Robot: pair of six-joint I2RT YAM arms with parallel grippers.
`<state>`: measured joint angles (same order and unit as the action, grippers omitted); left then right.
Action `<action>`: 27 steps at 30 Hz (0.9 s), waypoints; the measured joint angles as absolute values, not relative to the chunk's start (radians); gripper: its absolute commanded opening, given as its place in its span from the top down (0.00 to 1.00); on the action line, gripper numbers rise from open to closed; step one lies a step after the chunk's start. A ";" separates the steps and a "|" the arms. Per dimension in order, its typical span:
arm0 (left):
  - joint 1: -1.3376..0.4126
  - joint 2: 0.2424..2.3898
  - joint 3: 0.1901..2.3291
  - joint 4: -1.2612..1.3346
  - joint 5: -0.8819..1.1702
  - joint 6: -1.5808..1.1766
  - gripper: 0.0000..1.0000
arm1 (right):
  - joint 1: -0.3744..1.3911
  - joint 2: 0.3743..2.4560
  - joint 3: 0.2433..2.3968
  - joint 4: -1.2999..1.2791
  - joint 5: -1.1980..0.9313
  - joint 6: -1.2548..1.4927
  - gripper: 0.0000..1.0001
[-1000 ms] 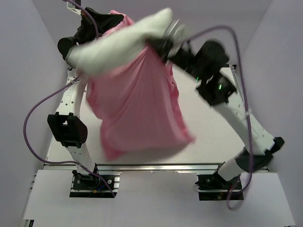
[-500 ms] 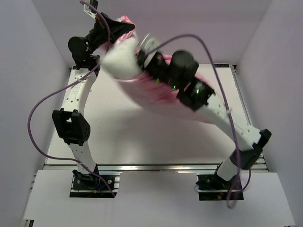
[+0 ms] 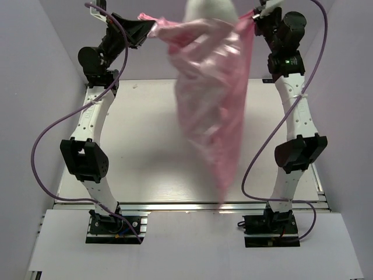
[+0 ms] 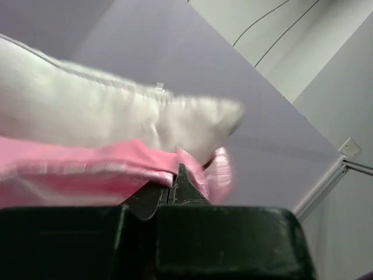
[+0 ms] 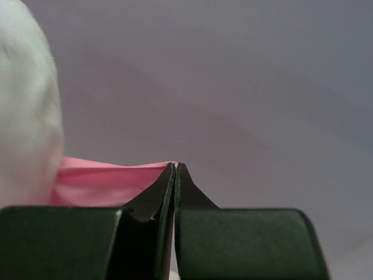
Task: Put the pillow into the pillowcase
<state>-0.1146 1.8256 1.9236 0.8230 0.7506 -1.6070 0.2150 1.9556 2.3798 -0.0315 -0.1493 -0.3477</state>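
The pink pillowcase hangs high over the table, blurred, stretched between both raised arms. My left gripper is shut on its upper left edge; in the left wrist view the pink hem lies clamped at the closed left gripper. My right gripper is shut on the upper right corner, with pillowcase fabric running off the closed right gripper. The white pillow sticks out of the pillowcase's top opening, and the pillow shows in both wrist views.
Below the hanging fabric lies the white table, with its metal frame rail along the near edge. Lilac walls close in on the left, right and back. Purple cables loop beside both arms.
The left arm barely moved; the right arm went from the middle to the far right. The pillowcase, bunched half a second ago, now hangs long, with the pillow at its top.
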 measured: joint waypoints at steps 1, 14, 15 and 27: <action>-0.117 1.829 1.922 0.815 0.753 -1.606 1.00 | 0.185 1.952 2.335 -0.024 -0.134 -0.339 1.00; -0.146 1.811 1.810 0.827 0.798 -1.590 1.00 | 0.299 1.728 2.224 0.123 -0.176 -0.265 1.00; -0.145 1.777 1.734 0.831 0.796 -1.581 1.00 | 0.305 1.687 2.170 0.131 -0.195 -0.256 1.00; -0.097 1.221 1.061 0.304 0.761 -1.243 1.00 | 0.574 1.477 1.531 0.162 -0.403 -0.250 1.00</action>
<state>-0.0967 1.2209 1.0611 0.3042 0.7609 -1.2430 0.5735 1.4765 1.5311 0.1619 -0.4030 -0.2501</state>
